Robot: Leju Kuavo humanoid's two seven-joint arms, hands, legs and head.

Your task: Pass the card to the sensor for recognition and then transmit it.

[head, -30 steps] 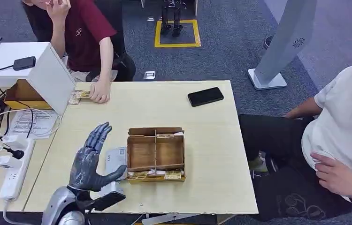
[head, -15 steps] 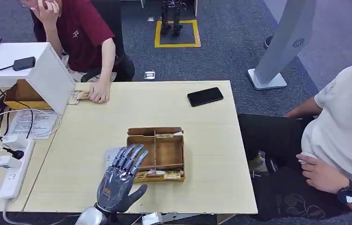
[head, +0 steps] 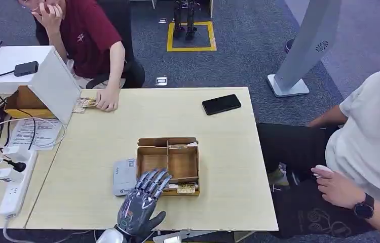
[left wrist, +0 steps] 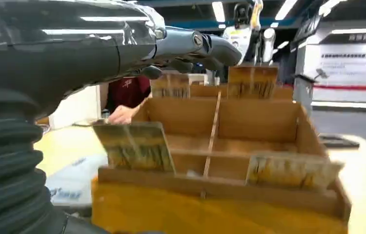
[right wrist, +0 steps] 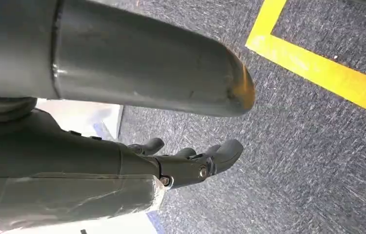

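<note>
Power strip (head: 15, 182) and cables lie at the far left, with a white box-like stand (head: 51, 78) beyond them and a person's hand (head: 108, 101) resting on the table (head: 228, 152) beside it. Right of that, near the table's front edge, sits the grey sensor (head: 124, 176), and just beside it the divided cardboard box (head: 168, 164) holding the cards (left wrist: 134, 146), which stand in its near compartments. The left hand (head: 142, 200) hovers over the box's near left corner, fingers spread and holding nothing. A black phone (head: 221, 104) lies farther right, and a seated person is at the right edge. The right hand (right wrist: 191, 163) hangs over the floor, fingers loosely apart and empty.

The step in hand looks like the reach for a card; next the fingers must come down onto a card's top edge and pinch it.

A second ago the left hand was raised left of the sensor; it has since swung right and lower, toward the box.
</note>
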